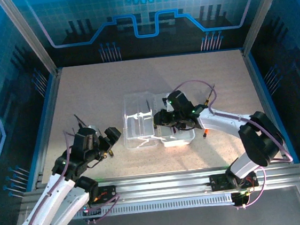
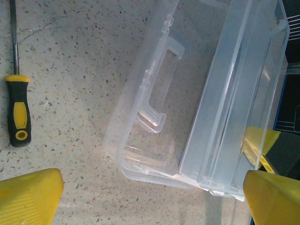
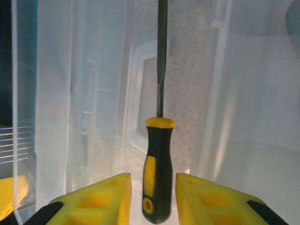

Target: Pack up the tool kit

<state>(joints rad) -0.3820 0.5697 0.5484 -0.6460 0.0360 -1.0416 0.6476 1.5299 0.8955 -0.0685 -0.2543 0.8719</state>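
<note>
A black-and-yellow-handled screwdriver with a dark metal shaft (image 2: 18,112) lies flat on the speckled beige bench (image 1: 83,87), towards its left side, apart from everything else. In the left wrist view its handle points towards the camera and its shaft away. Near it, the left jaws hang above the bench, spread wide with nothing between them. Their yellow fingertips (image 2: 29,197) sit at the two lower corners of that view, and one corner of the case lies in the gap.

The translucent clear plastic rectangular case (image 1: 139,125) rests at the middle of the bench, opened out with its two halves side by side. The moulded carrying handle (image 2: 159,79) shows on the shallower half.

The right jaws reach over the case from the right. They stand narrowly parted around the handle of a second black-and-yellow screwdriver (image 3: 158,168), with a thin gap on each side of it. This screwdriver lies on the clear plastic floor of the case, shaft pointing away from the wrist. Which half holds it cannot be told.

Just right of the case lies a small orange-red object (image 1: 206,133), too small to identify.
</note>
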